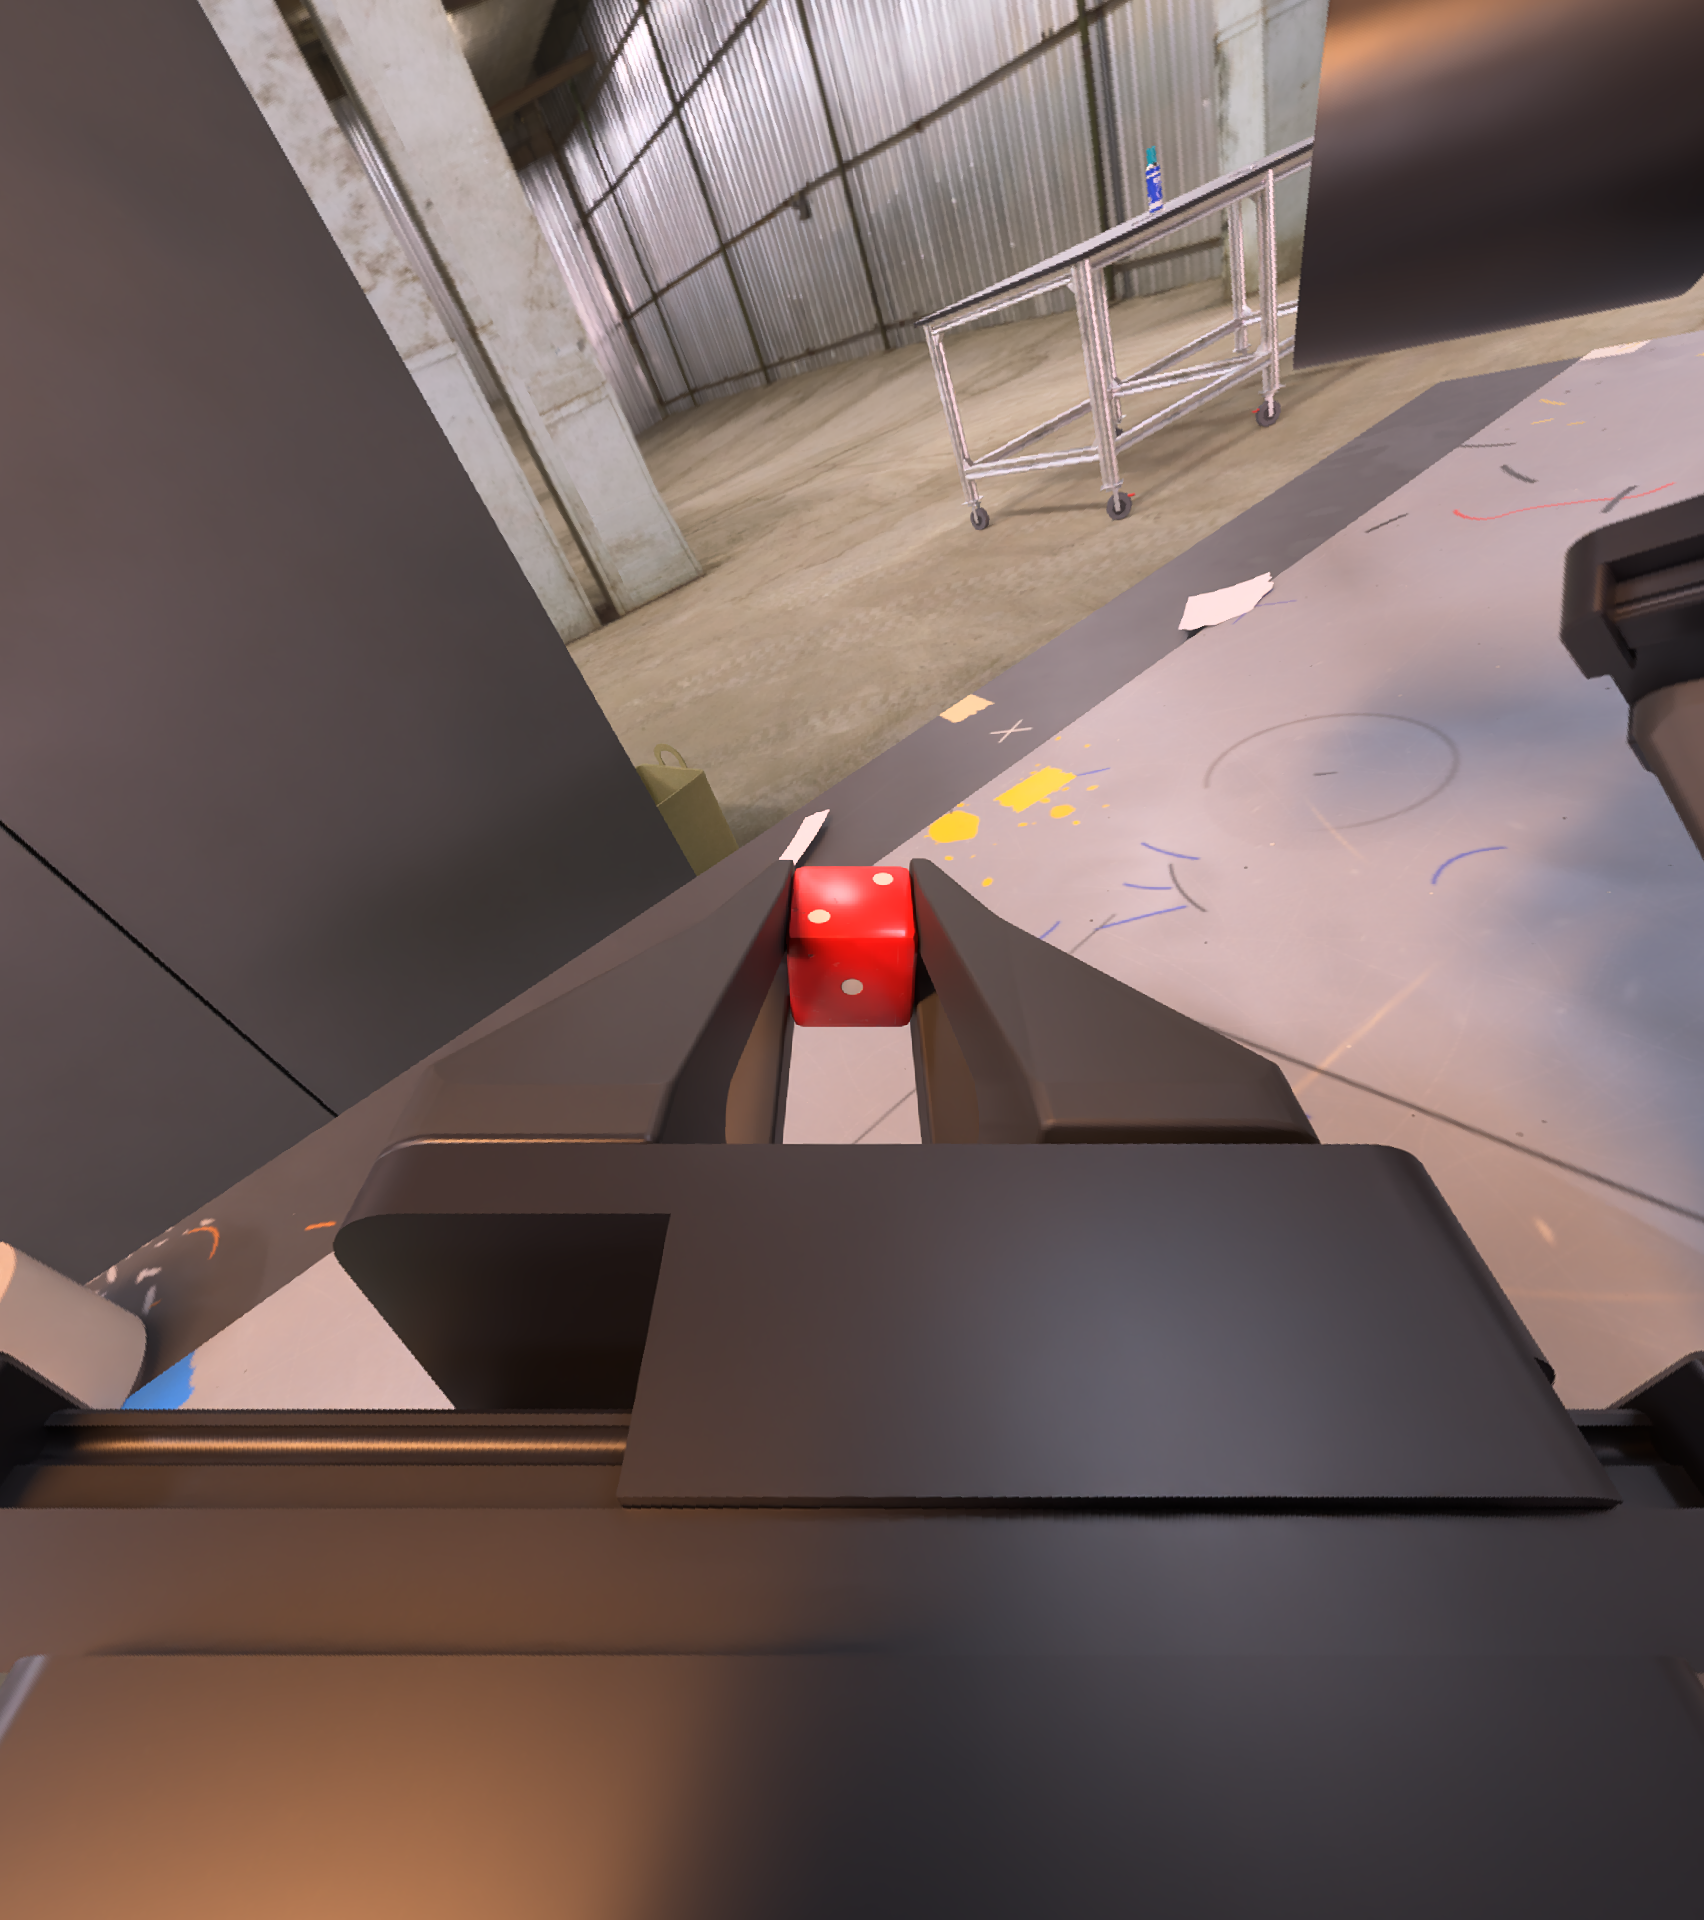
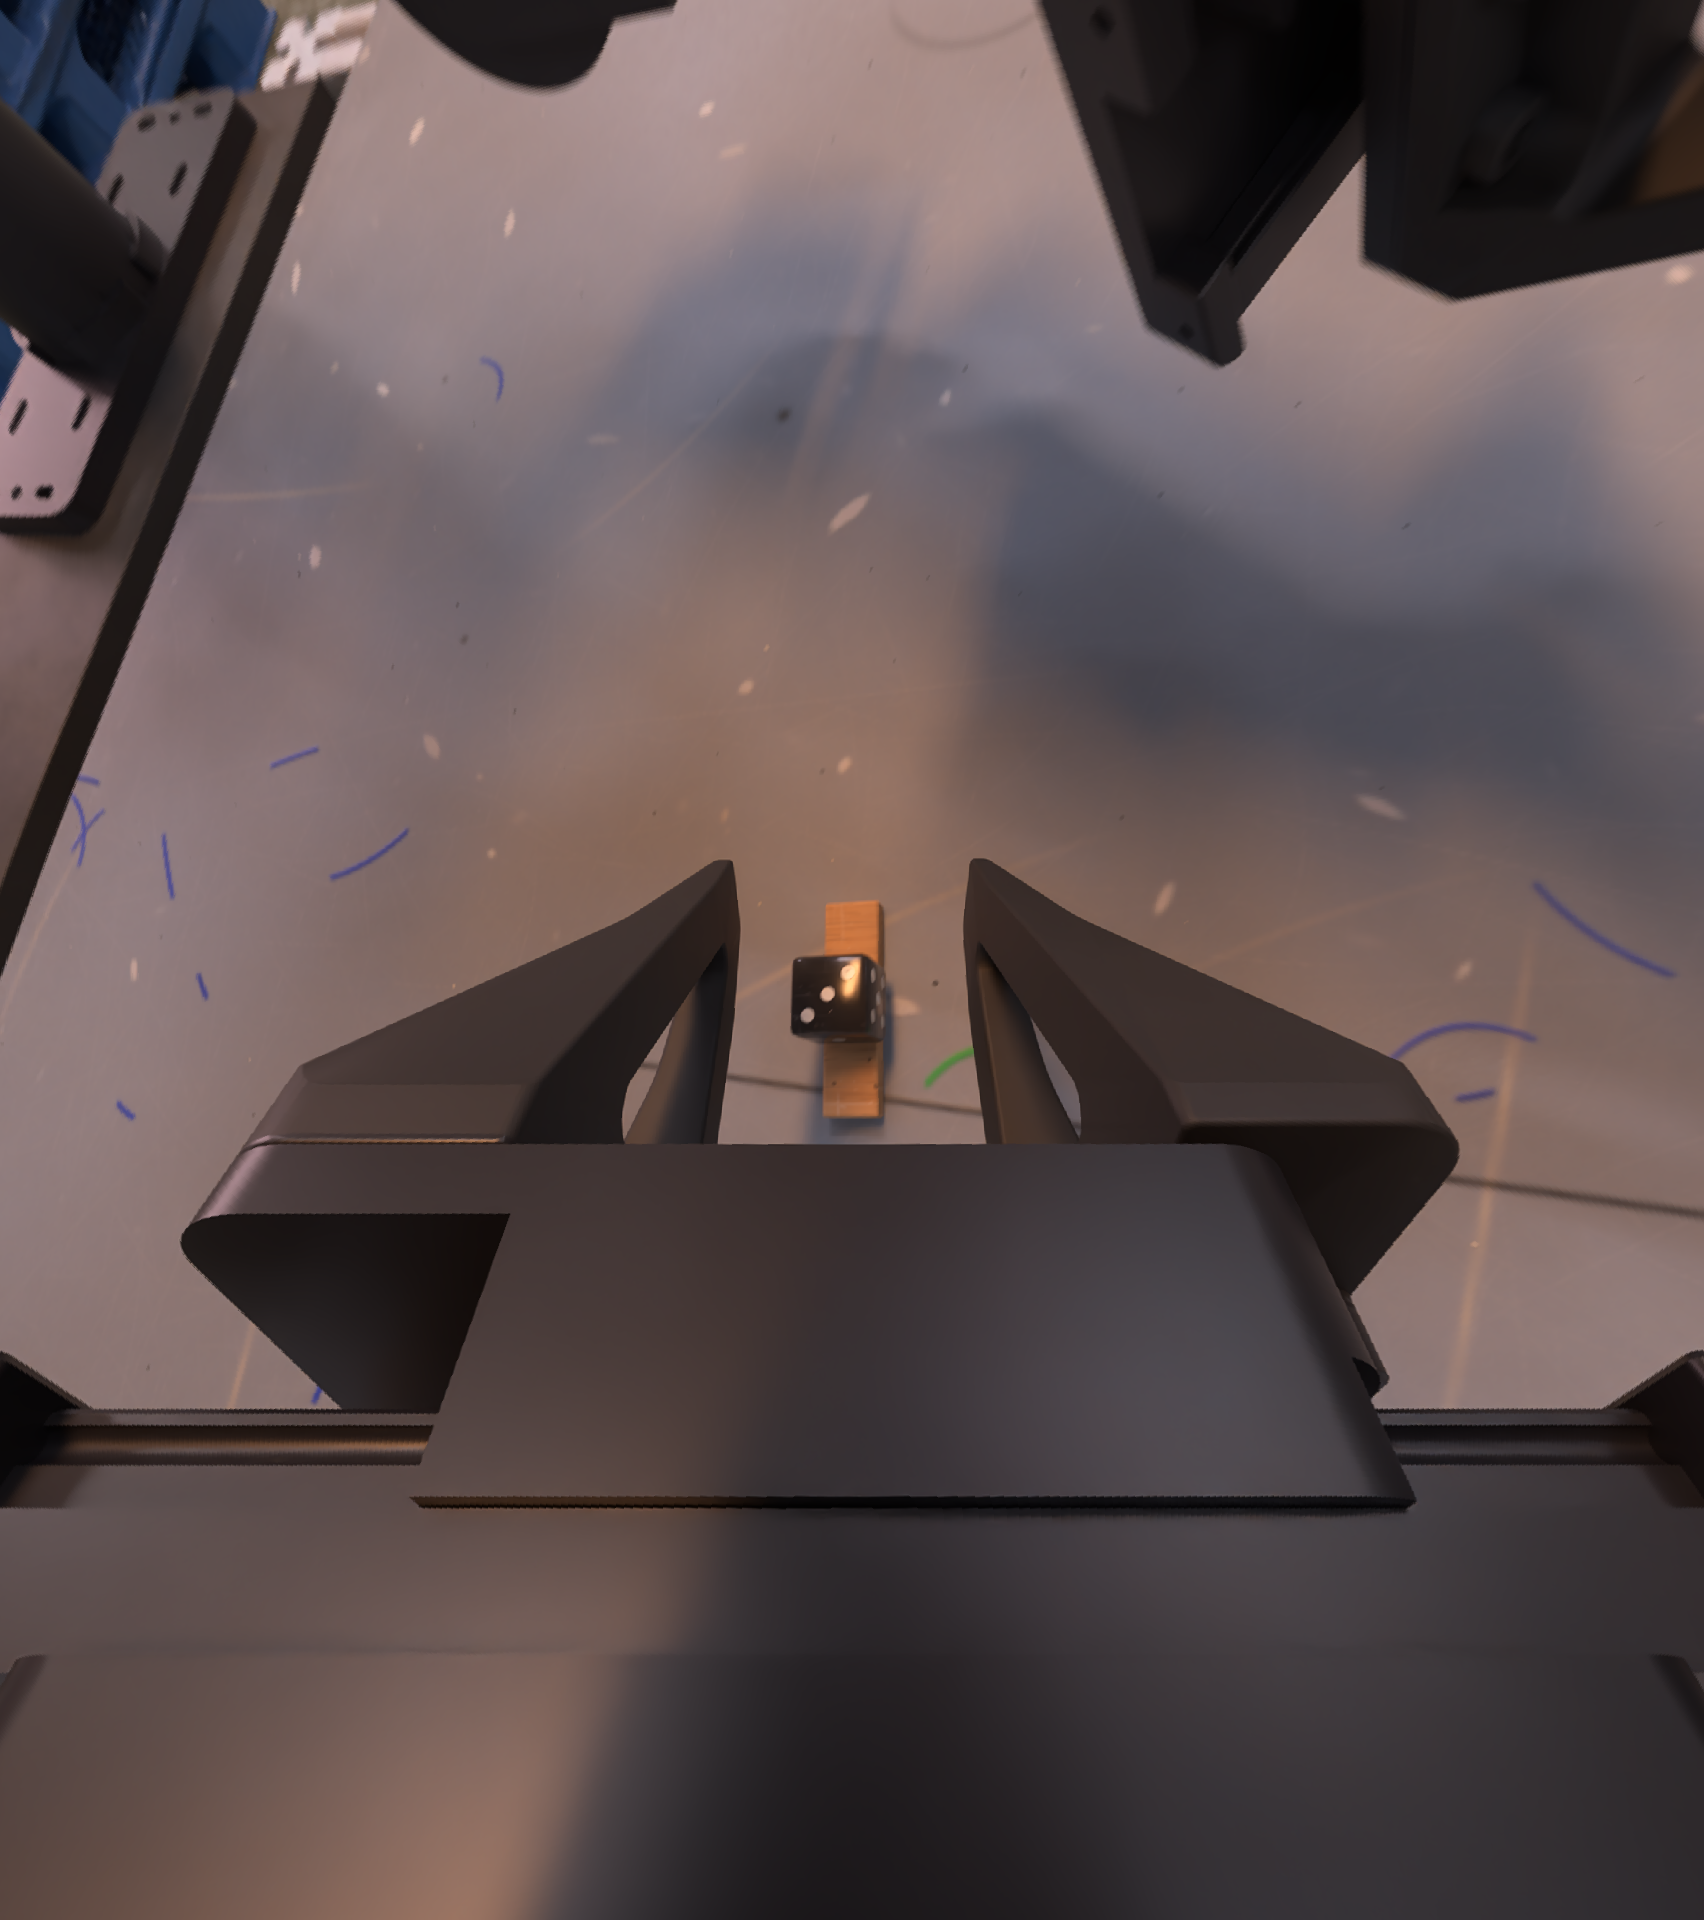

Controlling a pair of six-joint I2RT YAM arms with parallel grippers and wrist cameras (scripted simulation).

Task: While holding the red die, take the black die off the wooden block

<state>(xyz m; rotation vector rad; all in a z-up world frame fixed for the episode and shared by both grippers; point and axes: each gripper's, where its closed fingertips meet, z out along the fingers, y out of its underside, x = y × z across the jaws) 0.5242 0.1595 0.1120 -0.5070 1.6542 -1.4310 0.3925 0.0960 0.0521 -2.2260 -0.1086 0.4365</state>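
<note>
red die [image 1: 850, 943] with white pips; black die [image 2: 835, 997], white pips; tan wooden block [image 2: 853, 1093]

bare tabletop [image 2: 567, 623] all round black die [image 2: 832, 997], left arm [image 2: 1347, 156] overhead beyond

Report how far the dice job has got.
Done: the left gripper is shut on the red die, held clear of the table. In hand: the right gripper hangs open high above the black die, which sits framed between its fingers. Left: the black die still sits on the wooden block; the gripper must descend, close on it and lift it off.
</note>
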